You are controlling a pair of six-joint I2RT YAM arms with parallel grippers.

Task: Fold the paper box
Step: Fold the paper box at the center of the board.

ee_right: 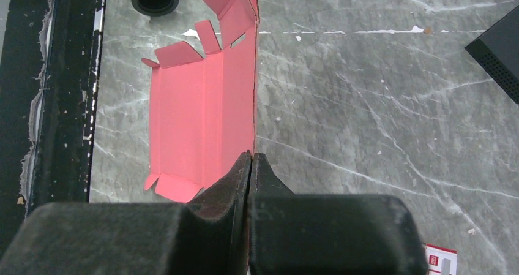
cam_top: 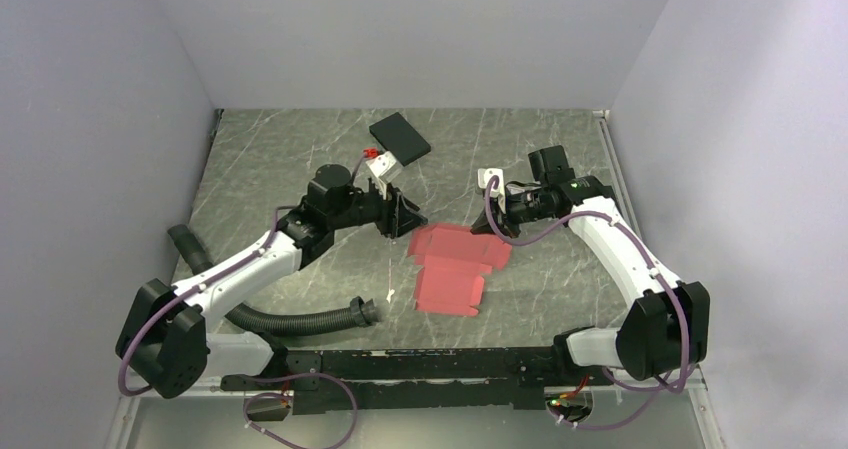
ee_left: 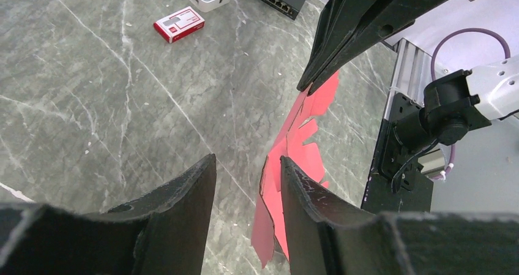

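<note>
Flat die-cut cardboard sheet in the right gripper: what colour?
Plain pinkish-red flat cardboard sheet, no print; shows best in the right wrist view.

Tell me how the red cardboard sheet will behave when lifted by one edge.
Likely floppy: the paper box is a thin, creased sheet, so it should hinge at its folds. Probably light: the right fingers pinch just its edge.

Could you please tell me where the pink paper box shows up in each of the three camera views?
Top external: the paper box is held up by the right gripper, just below centre.
Left wrist: paper box right of centre, seen at a slant.
Right wrist: paper box left of centre, reaching the top edge.
Shared landmark: the red-and-white carton.
</note>
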